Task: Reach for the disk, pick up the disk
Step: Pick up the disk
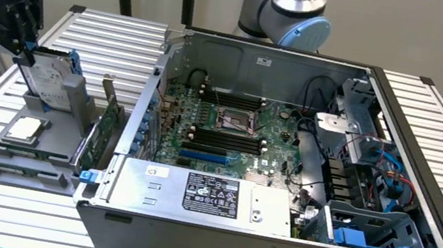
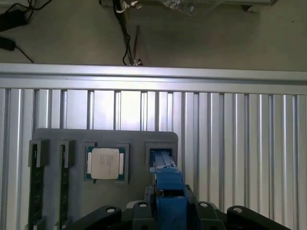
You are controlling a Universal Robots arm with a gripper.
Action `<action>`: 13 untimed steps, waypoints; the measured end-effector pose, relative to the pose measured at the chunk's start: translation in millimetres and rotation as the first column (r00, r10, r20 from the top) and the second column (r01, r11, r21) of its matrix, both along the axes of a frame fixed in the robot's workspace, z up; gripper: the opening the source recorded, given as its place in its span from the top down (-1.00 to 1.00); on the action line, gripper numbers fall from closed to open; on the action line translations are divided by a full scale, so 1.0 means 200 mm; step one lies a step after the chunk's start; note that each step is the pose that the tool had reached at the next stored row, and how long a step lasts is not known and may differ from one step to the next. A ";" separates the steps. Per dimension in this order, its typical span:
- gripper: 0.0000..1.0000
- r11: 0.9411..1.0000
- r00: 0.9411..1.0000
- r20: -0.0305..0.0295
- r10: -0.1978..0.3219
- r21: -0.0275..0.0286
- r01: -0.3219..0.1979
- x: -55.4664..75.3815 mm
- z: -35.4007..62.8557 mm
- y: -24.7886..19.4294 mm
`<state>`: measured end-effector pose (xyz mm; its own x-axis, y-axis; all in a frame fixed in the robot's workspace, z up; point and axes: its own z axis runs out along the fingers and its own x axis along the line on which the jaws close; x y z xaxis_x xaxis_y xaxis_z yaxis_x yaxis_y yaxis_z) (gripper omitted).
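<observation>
The disk (image 1: 50,82), a silver-grey drive with blue rails, stands on edge in a slot of the grey holder (image 1: 62,133) at the exterior view's left. My black gripper (image 1: 25,55) comes down on its upper edge. In the wrist view the disk's blue rail (image 2: 168,179) runs from the holder's slot up between my gripper's (image 2: 169,199) two fingers, which press against it on both sides. The disk's lower end still sits in the slot.
The holder (image 2: 134,139) also carries a square silver chip (image 2: 105,163), two memory sticks (image 2: 36,191) and an upright green card (image 1: 105,126). An open computer case (image 1: 284,173) with a silver power supply (image 1: 202,193) lies beside it on the slatted metal table (image 2: 230,143).
</observation>
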<state>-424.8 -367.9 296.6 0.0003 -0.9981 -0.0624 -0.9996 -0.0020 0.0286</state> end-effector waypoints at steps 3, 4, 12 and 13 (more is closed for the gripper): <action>0.35 1.000 1.000 0.000 0.000 0.000 0.000 0.00 0.000 0.000; 0.35 1.000 1.000 0.000 0.000 0.000 0.000 0.00 0.000 0.000; 0.35 1.000 1.000 0.000 0.000 0.000 0.000 0.00 0.072 0.000; 0.35 1.000 1.000 0.000 0.000 0.000 0.000 0.00 0.094 0.000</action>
<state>-424.7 -367.8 315.4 0.0002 -0.9981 -0.0624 -0.9996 -0.0020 0.0288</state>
